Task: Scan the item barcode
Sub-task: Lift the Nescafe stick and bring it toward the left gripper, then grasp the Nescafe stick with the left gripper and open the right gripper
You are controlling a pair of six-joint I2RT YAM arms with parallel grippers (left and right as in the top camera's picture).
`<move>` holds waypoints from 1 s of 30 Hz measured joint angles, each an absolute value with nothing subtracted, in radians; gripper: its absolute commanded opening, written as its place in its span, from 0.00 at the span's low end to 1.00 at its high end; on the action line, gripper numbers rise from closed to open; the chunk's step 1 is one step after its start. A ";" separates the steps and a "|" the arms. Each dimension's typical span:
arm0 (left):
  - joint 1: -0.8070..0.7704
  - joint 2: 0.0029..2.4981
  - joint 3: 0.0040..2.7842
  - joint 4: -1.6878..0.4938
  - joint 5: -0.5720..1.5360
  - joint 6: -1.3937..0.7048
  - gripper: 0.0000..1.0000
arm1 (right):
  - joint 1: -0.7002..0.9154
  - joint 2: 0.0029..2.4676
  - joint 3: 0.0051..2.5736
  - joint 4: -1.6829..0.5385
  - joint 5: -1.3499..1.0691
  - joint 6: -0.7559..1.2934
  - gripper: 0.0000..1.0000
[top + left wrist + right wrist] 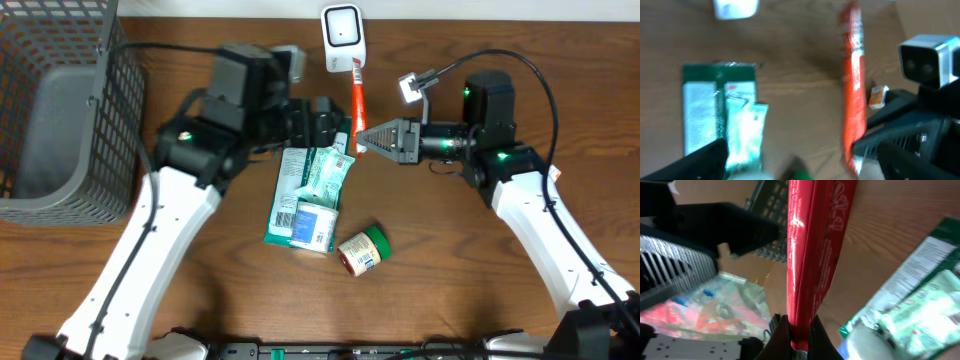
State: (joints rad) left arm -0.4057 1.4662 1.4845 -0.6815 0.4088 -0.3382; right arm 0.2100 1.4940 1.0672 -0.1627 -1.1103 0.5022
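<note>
Right gripper (362, 140) is pinched shut on the lower end of the red packet (356, 105), holding it up off the table with its top end at the scanner (341, 35) base; can't tell if they touch. Left gripper (335, 120) is spread wide and empty, just beside the packet. Packet looks light, thin glossy film, so likely floppy and slippery. I'd grip at an end seal and support the free end so it doesn't sag. Right wrist view shows the pinch itself, film squeezed between the fingers (782, 335), which overhead can't resolve. Overhead gives the layout: green packs (305, 195) and jar (360, 250) on the table, basket (125, 90) far left. Left wrist is blurred. No barcode readable anywhere.
</note>
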 measured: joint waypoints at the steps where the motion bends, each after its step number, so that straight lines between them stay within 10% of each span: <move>1: -0.419 1.479 1.485 -0.656 0.412 -0.339 0.88 | 0.216 1.494 1.067 -0.153 -1.111 0.519 0.01; 30: -0.496 1.560 1.485 -0.499 0.389 -0.332 0.49 | 0.247 1.494 1.067 0.001 -1.090 0.748 0.01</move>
